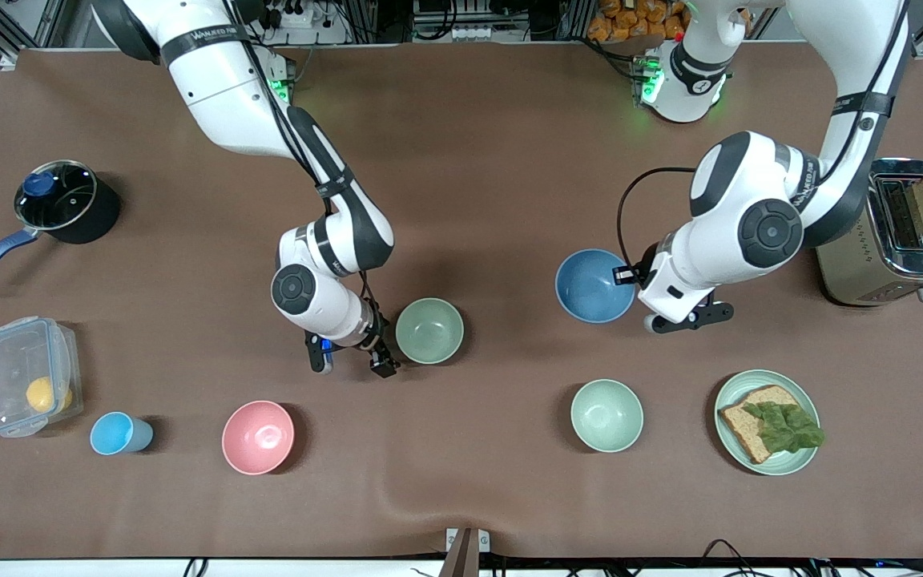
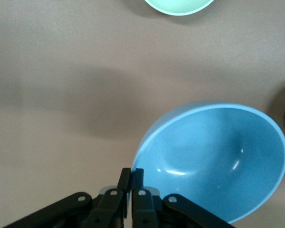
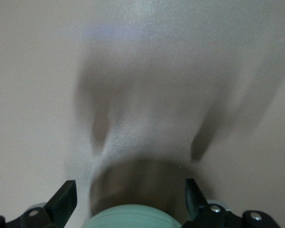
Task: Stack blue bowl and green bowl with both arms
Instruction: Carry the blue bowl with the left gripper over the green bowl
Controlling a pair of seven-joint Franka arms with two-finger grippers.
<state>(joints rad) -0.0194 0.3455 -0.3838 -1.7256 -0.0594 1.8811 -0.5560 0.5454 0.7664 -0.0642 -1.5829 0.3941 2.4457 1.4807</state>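
The left hand is clenched on the rim of the blue bowl, at the bowl's three o'clock in the front view; the wrist view shows the bowl tilted. The right hand stands released at eight o'clock of the green bowl, mid-desk. Grasping is underway; next, the right hand likely needs to close on the green rim before stacking.
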